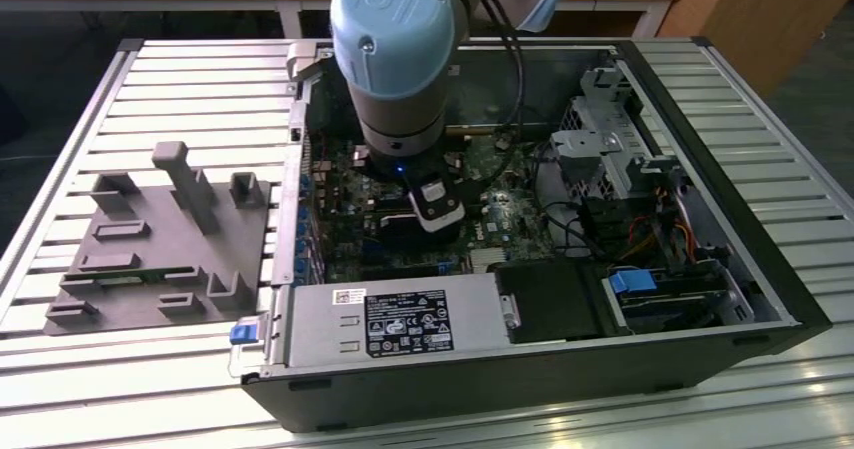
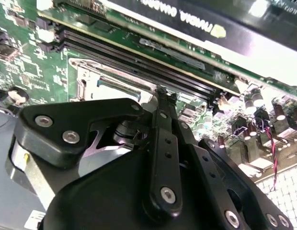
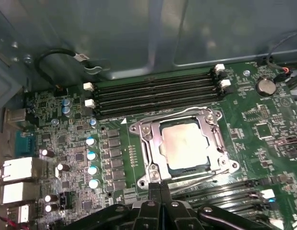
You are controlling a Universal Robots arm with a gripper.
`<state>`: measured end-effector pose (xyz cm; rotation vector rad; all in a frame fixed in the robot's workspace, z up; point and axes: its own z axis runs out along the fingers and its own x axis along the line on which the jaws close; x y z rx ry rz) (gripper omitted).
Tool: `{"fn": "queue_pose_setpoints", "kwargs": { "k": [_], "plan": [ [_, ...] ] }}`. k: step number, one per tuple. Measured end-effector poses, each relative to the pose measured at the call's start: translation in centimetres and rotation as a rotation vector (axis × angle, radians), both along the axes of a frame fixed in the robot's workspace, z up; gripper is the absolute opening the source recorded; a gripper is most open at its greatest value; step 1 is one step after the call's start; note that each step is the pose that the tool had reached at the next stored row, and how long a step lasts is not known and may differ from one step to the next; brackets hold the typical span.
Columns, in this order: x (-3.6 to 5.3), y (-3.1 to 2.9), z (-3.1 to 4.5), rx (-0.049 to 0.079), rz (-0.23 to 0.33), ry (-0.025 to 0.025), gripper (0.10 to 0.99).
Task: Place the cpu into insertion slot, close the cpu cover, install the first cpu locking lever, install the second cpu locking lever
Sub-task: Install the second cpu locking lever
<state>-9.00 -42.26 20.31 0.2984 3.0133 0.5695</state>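
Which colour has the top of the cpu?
Dull silver; the cpu shows best in the first wrist view.

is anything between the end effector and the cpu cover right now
Nothing visible does. In the first wrist view the end effector sits right at the edge of the cpu cover, which lies flat around the cpu in the socket, with bare board and memory slots beyond.

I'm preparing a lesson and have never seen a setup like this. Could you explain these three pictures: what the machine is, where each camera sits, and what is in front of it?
The exterior view shows a robot arm reaching down into an open computer case on a slatted table, with a grey parts holder beside it. The other two cameras ride near the arm's wrist. In the first wrist view, the gripper is at the edge of the insertion slot on the green motherboard. The cpu already lies inside, with the cpu cover down around it.
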Motion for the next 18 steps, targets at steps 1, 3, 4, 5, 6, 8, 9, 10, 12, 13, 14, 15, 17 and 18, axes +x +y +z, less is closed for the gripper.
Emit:
{"fn": "queue_pose_setpoints", "kwargs": {
  "k": [1,3,4,5,6,8,9,10,12,13,14,15,17,18],
  "plan": [
    [0.05,-0.09,0.03,0.0,0.0,0.0001,0.106],
    [0.06,-0.19,0.04,0.0,0.0,0.0003,0.106],
    [0.07,-0.18,0.04,0.0,0.0,0.0002,0.106],
    [0.07,-0.19,0.02,0.0,0.0,0.0001,0.106],
    [0.06,-0.19,-0.03,0.001,0.0,0.0001,0.106],
    [0.0,-0.19,-0.17,0.001,0.0,0.0002,0.106],
    [-0.04,-0.19,-0.26,0.002,0.0,0.0002,0.106],
    [-0.1,-0.18,-0.35,0.003,0.0,0.0002,0.106],
    [-0.23,-0.17,-0.5,0.004,0.0,0.0002,0.106],
    [-0.3,-0.15,-0.56,0.006,0.0,0.0001,0.106],
    [-0.35,-0.13,-0.63,0.008,0.0,0.0001,0.106],
    [-0.38,-0.1,-0.7,0.01,0.0,0.0001,0.106],
    [-0.45,0.04,-0.8,0.015,0.0,0.0001,0.106],
    [-0.49,0.13,-0.84,0.017,0.0,0.0001,0.106]
  ]
}}
